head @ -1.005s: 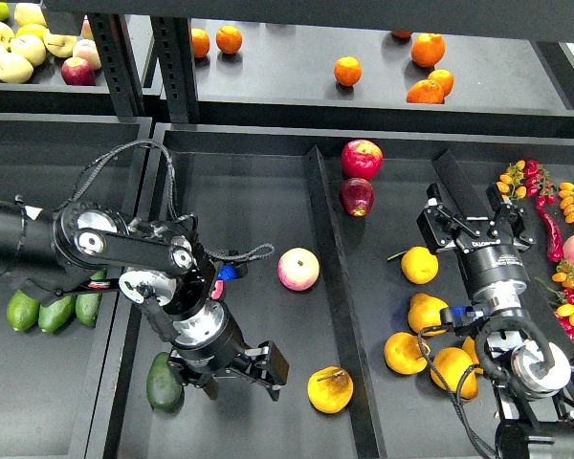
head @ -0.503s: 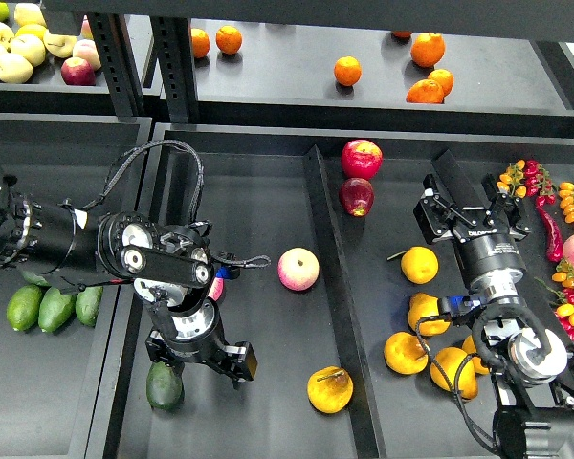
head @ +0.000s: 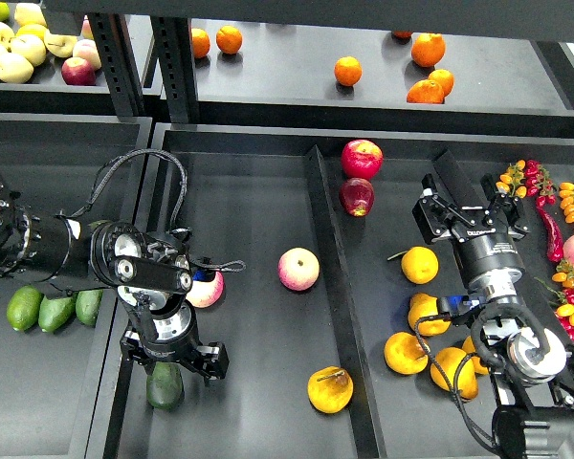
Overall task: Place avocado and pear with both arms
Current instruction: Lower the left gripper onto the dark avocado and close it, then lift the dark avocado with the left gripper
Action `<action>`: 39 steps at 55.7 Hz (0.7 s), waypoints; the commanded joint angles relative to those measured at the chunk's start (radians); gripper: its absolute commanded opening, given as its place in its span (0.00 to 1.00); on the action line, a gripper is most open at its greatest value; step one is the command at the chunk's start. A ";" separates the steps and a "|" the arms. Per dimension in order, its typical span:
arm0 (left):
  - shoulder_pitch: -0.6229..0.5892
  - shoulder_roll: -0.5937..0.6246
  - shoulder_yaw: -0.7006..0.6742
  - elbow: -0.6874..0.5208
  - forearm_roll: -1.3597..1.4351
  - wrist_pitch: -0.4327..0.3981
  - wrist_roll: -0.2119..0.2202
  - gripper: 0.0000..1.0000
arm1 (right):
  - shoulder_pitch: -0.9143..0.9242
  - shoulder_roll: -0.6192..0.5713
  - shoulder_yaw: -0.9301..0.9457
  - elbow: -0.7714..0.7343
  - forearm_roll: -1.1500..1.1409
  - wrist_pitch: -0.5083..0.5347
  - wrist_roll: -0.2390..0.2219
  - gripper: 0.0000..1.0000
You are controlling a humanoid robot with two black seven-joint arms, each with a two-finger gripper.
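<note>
- Here, in the head view, the left arm reaches in from the left edge and bends down toward the near-left part of the middle tray.
- The left end effector sits directly over the top of the avocado — it is dark and seen from above, so I cannot tell how far its fingers stand apart or whether they touch the fruit.
- The avocado lies at the tray's near-left corner, close against the left wall, its lower half showing below the end effector.
- The pear rests in the same tray near the front, just beside the central divider, well apart from the avocado.
- A pink apple lies near the tray's middle; another pinkish fruit is partly hidden behind the left wrist.
- The right arm comes up from the lower right; the right end effector hovers above the right tray with its fingers spread wide — holding nothing.
- Yellow-orange fruits lie beneath and beside that arm, and two red apples sit at the far end.
- Three lighter green avocados lie in the left tray.
</note>
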 commanded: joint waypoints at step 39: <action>0.135 0.000 0.000 0.182 0.009 0.000 0.000 0.99 | 0.002 0.000 0.011 0.008 0.000 0.015 0.001 1.00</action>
